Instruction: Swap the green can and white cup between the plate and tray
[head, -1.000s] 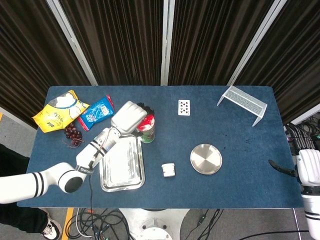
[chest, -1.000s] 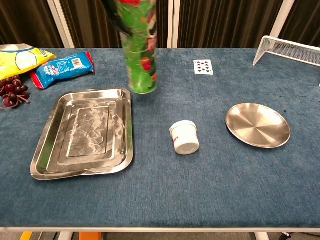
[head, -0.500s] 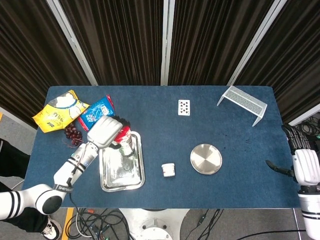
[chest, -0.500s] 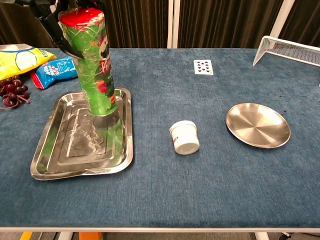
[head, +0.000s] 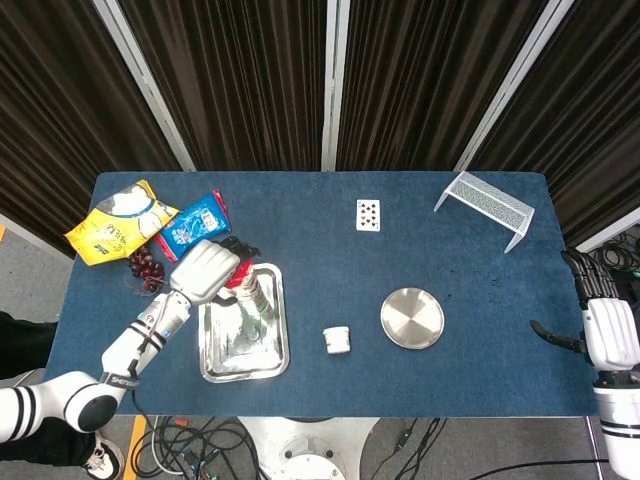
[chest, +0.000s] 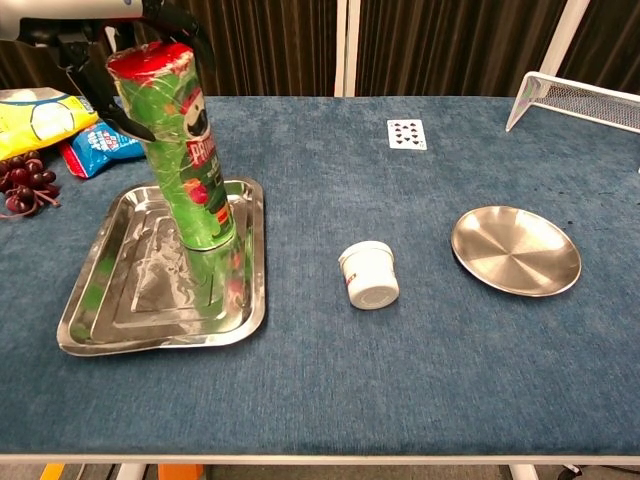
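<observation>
My left hand (head: 207, 270) has opened around the green can (chest: 185, 150) near its red top. The can leans slightly, and its base is at or just above the floor of the steel tray (chest: 130, 300), near the far right corner. In the head view the can (head: 252, 300) shows over the tray (head: 225, 355). The white cup (chest: 369, 275) lies on its side on the blue cloth between the tray and the round steel plate (chest: 515, 250), which has nothing on it. My right hand (head: 610, 335) hangs off the table's right edge, holding nothing, fingers apart.
At the far left lie a yellow chip bag (head: 118, 220), a blue snack packet (head: 195, 222) and dark grapes (head: 145, 268). A playing card (head: 368, 214) lies at the back centre. A white wire rack (head: 487, 203) stands at the back right.
My left hand carried the can from beyond the tray's far right corner to over the tray and lowered it toward the tray floor. The cup and plate stayed put.
</observation>
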